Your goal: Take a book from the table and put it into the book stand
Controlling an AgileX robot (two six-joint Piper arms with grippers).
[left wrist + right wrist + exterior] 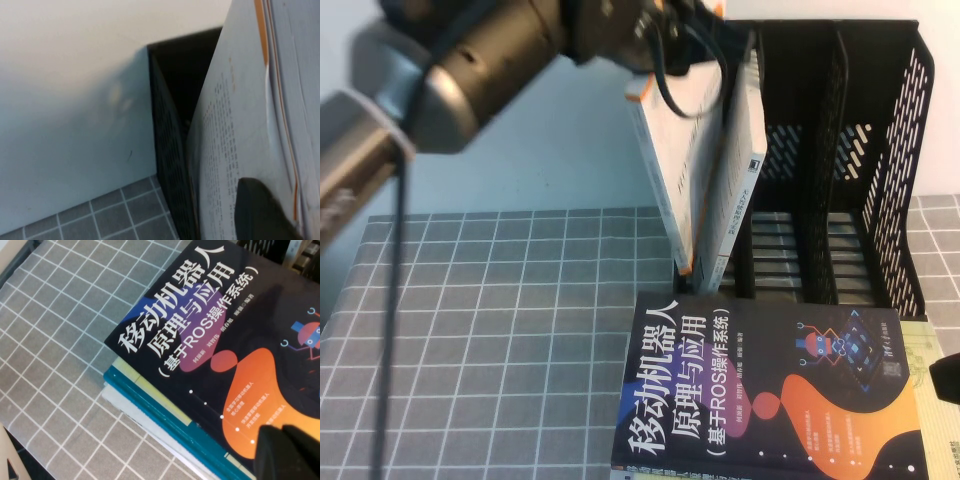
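My left gripper [686,42] is at the top of the high view, shut on the top of a white book with an orange edge [698,150]. The book stands nearly upright, tilted, with its bottom corner at the front of the black book stand's [880,170] leftmost slot. In the left wrist view one finger [262,212] presses on the book's printed cover [235,125], beside the stand's mesh wall [170,165]. My right gripper [292,452] hovers shut and empty over the dark-covered book [215,325] on top of the stack; it shows at the high view's right edge [946,376].
The stack of books [770,400] lies on the grey checked mat [490,330] right in front of the stand. A teal book [160,412] and a white one lie under the dark cover. A pale wall is behind the stand.
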